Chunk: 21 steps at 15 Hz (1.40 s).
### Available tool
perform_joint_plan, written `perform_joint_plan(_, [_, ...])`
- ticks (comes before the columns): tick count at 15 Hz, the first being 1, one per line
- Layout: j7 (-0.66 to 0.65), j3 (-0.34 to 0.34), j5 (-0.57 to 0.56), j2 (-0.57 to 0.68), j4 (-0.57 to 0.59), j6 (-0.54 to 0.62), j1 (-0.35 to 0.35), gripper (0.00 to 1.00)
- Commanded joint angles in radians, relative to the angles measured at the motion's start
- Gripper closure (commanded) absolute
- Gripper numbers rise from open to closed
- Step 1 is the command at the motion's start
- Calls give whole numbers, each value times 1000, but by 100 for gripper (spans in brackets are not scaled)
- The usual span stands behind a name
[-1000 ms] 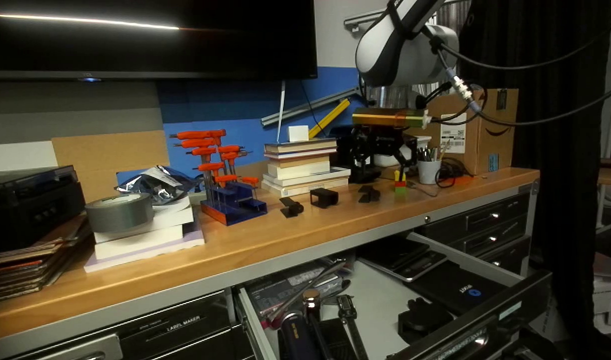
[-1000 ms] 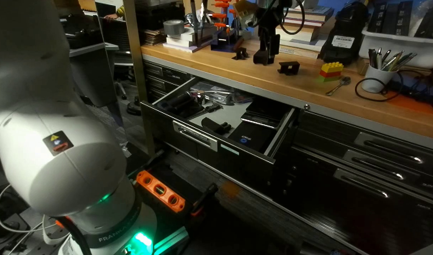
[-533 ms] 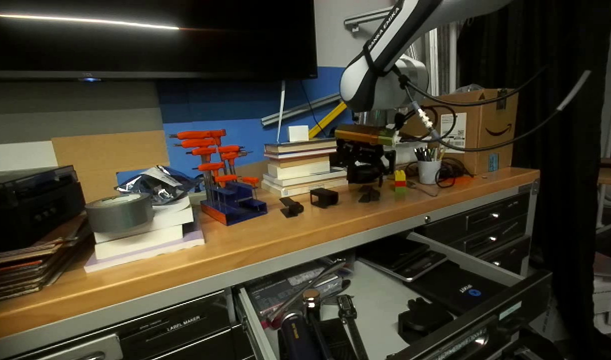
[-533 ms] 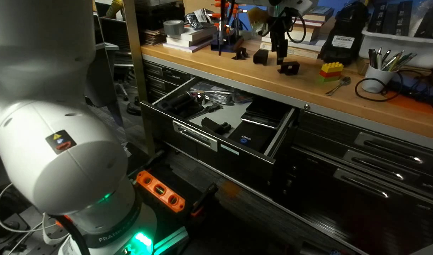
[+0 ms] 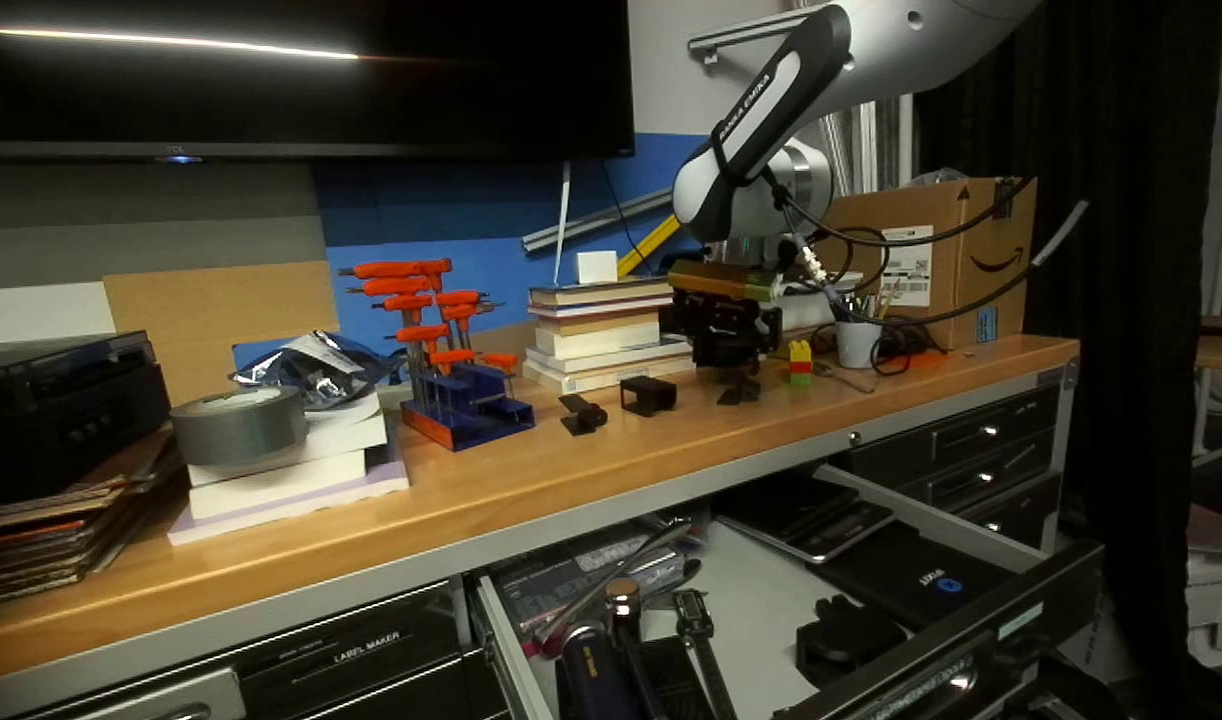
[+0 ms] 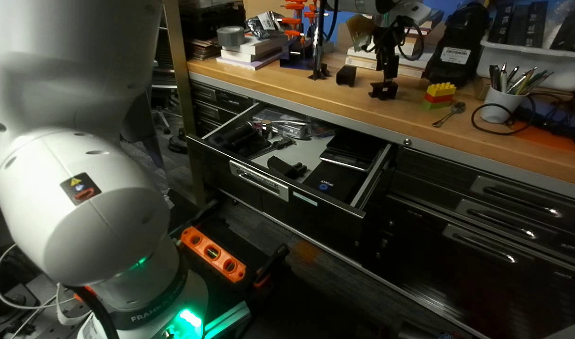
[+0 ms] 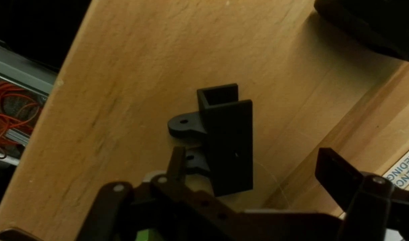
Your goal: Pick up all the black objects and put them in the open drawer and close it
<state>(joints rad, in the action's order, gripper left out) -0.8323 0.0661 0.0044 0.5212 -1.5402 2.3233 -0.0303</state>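
Your gripper (image 7: pixel 252 154) has its jaws wide apart, holding nothing. The black bracket (image 7: pixel 229 147) lies on the workbench (image 7: pixel 131 77), seen between the fingers (image 7: pixel 176 164), long axis crossing their closing line, nearer the front-edge finger. Before closing, you will likely need to shift toward that edge, clearing the bracket's tabs (image 7: pixel 192 123).

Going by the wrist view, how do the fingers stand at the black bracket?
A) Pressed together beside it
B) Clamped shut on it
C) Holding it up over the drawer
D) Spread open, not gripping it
D: the fingers stand wide apart, and wooden benchtop shows between one of them and the black bracket.
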Motion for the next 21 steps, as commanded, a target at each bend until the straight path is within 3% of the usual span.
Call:
perform_joint_plan(1, [43, 8, 55, 64, 118, -73, -5, 0])
perform_joint_plan(21, [86, 6, 95, 181, 279, -224, -11, 0])
